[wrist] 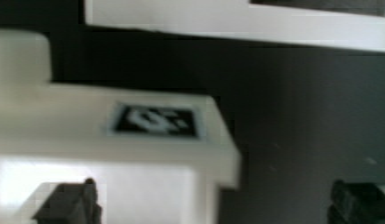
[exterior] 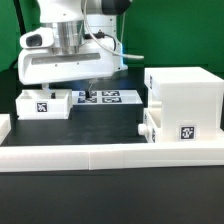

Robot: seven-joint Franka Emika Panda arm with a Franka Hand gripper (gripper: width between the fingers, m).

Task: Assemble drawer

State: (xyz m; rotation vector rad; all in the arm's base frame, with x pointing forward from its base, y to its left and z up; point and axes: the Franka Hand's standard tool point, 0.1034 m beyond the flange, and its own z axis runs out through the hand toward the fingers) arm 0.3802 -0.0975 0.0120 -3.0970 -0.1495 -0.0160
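The tall white housing (exterior: 186, 88) stands at the exterior view's right. One knobbed tray (exterior: 170, 128) with a tag sits low in the housing's left side; I cannot tell how far in it is. The second tray (exterior: 43, 104), also tagged, lies on the table at the exterior view's left. My gripper (exterior: 78, 86) hangs just above this tray's right end. In the wrist view the tray's white top and tag (wrist: 157, 120) lie below the gripper (wrist: 212, 205). The dark fingertips (wrist: 64, 202) stand wide apart: one over the tray's white surface, the other over dark table. The gripper is open and empty.
The marker board (exterior: 100, 97) lies flat between the left tray and the housing, under the arm. A low white border wall (exterior: 110, 153) runs along the table's front edge. A green backdrop stands behind.
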